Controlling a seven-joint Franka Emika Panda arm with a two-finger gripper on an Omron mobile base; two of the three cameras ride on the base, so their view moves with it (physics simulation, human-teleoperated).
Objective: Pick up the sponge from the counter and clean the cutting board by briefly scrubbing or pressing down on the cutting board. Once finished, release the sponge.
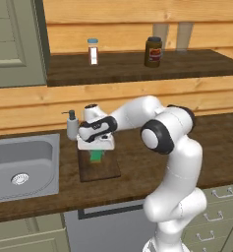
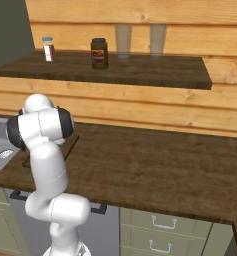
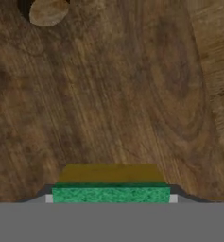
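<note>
The dark brown cutting board (image 1: 101,170) lies on the counter (image 1: 137,172) just right of the sink. My gripper (image 1: 95,150) points down over the board's far end, shut on the green sponge (image 1: 96,156). In the hand view the sponge (image 3: 111,193) sits between my fingertips (image 3: 48,198), its yellowish face turned toward the wood grain of the board (image 3: 113,94). A lighter spot (image 3: 48,11) marks the board at the upper left of that view. The sponge is low at the board's surface; I cannot tell whether it touches.
A steel sink (image 1: 24,167) is set in the counter to the left, with a soap dispenser (image 1: 72,125) behind its corner. On the higher shelf (image 1: 137,69) stand a small white jar (image 1: 93,51) and a brown jar (image 1: 153,51). Drawers (image 1: 214,211) sit below at right.
</note>
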